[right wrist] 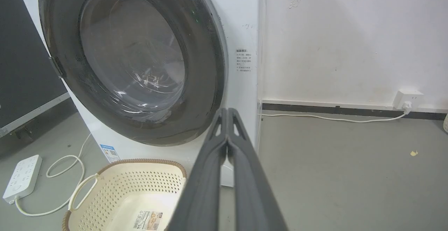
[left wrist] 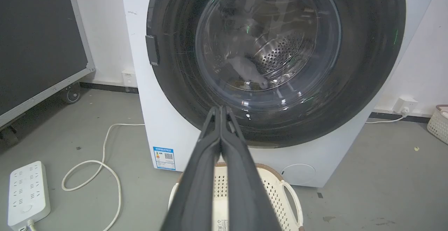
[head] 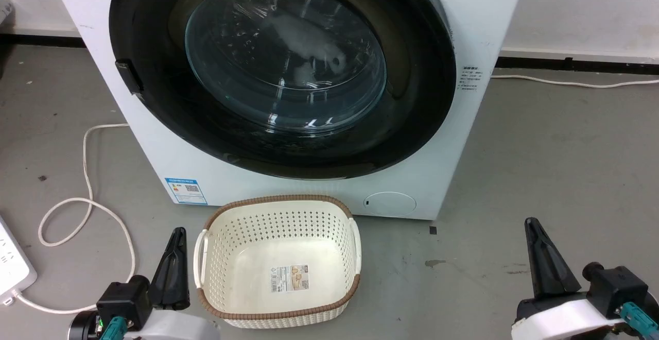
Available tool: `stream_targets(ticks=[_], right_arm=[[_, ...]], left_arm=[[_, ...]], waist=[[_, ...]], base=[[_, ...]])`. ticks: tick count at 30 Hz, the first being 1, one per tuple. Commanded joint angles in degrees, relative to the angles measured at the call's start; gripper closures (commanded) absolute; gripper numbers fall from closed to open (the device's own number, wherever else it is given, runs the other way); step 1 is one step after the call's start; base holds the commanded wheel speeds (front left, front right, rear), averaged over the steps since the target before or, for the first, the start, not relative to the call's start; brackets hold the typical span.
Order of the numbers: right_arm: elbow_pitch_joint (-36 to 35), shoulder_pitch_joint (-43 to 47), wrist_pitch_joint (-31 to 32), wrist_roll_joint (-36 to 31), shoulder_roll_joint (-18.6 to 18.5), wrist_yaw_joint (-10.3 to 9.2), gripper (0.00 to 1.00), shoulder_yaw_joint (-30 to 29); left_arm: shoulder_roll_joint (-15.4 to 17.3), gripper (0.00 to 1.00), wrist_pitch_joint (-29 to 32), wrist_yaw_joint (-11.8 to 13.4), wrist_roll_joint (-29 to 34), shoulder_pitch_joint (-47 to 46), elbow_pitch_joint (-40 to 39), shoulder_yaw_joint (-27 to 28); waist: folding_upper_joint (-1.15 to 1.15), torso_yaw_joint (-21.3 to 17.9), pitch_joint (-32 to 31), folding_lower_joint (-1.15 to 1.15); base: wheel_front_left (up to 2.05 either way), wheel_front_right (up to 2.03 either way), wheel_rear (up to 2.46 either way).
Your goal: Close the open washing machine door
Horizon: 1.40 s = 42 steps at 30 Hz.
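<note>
Grey concrete floor (head: pixel 540 149), white wall (right wrist: pixel 350 31) behind with a black skirting strip. Far centre, against that wall: the white washing machine (head: pixel 484 31), blue label sticker (head: pixel 186 190) low on its left front corner. Washing machine door (head: pixel 285 72) lying flat against the machine's front, with no gap seen around it from the head view or the right wrist view; whether latched, cannot tell. Wide glossy black rim (head: pixel 422 103), faintly smudged and scratched. Bulging clear glass window (left wrist: pixel 267 38) at the centre, with the perforated steel drum (left wrist: pixel 280 52) dimly visible through it. Small dark handle tab (head: pixel 128 77) on the door's left edge.

On the floor just in front of the machine: a cream perforated basket (head: pixel 278 203) with a brown rim and a paper label inside. To the left: a looped white cable (head: pixel 86 159) and a white power strip (left wrist: pixel 28 192).

Left hand (head: pixel 178 234) low at the near left, just beside the basket's left handle, its fingers pressed together, gripping nothing, aimed towards the machine. Right hand (head: pixel 531 222) low at the near right, over bare floor, well apart from the basket, likewise pinched together and holding nothing, pointing the same way. Both hands well clear of the door.
</note>
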Motion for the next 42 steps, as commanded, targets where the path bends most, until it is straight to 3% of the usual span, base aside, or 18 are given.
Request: stream_targets(ticks=[1, 42], right_arm=[[-0.3, 0.03, 0.41, -0.33, 0.01, 0.0, 1.0, 0.06], [-2.45, 0.19, 5.35, -2.63, 0.1, -0.02, 1.0, 0.55]], left_arm=[[-0.06, 1.0, 0.4, 0.2, 0.39, -0.01, -0.23, -0.11], [-0.45, 1.0, 5.31, 1.61, 3.17, -0.11, -2.29, -0.92]], waist=[[0.0, -0.02, -0.04, 0.0], [0.0, -0.4, -0.84, 0.0]], base=[[0.0, 0.0, 0.0], [0.0, 0.0, 0.0]])
